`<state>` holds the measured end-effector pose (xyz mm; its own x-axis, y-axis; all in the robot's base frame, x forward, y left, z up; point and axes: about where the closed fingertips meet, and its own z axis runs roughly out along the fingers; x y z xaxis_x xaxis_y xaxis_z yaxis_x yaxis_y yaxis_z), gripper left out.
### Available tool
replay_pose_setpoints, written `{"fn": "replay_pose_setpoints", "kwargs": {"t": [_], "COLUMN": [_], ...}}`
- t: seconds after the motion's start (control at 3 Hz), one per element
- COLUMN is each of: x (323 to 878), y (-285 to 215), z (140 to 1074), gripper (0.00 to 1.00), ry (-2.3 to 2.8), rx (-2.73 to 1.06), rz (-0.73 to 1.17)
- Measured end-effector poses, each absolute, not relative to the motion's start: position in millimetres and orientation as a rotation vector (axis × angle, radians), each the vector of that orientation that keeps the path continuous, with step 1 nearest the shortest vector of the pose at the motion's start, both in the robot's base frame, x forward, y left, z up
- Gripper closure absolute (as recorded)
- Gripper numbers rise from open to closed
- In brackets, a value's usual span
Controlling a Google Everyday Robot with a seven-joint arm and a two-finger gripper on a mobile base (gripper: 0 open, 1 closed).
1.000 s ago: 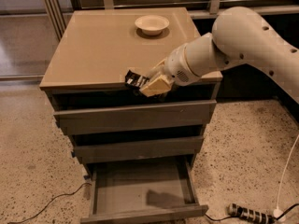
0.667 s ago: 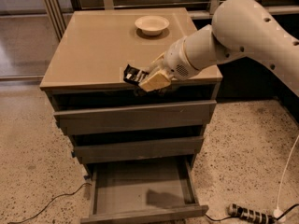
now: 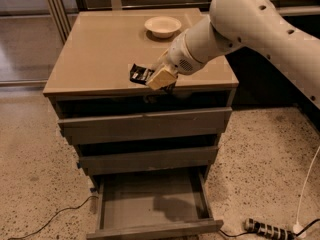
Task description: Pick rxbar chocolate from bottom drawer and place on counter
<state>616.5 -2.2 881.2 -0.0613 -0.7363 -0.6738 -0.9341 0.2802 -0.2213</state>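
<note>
My gripper (image 3: 150, 77) is shut on the rxbar chocolate (image 3: 140, 74), a small black wrapper bar. It holds the bar just over the front part of the counter (image 3: 100, 49), the tan top of the grey cabinet. The bar sticks out to the left of the fingers (image 3: 161, 77). I cannot tell if the bar touches the counter. The bottom drawer (image 3: 150, 204) stands pulled open below, and its tray looks empty with only the arm's shadow in it.
A cream-white bowl (image 3: 162, 26) sits at the back of the counter. Two grey drawers (image 3: 145, 126) above the open one are shut. A power strip (image 3: 267, 229) and cables lie on the terrazzo floor at the right and left.
The gripper with the bar has moved up and back, from in front of the counter's front edge to just over the counter top.
</note>
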Motion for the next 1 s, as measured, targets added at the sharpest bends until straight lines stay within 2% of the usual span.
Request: {"fn": "replay_pose_setpoints", "kwargs": {"t": [1.0], "x": [674], "y": [13], "z": [853], "gripper": [1.0], "ry": [1.866], "rx": [-1.568], "rz": [0.333]}}
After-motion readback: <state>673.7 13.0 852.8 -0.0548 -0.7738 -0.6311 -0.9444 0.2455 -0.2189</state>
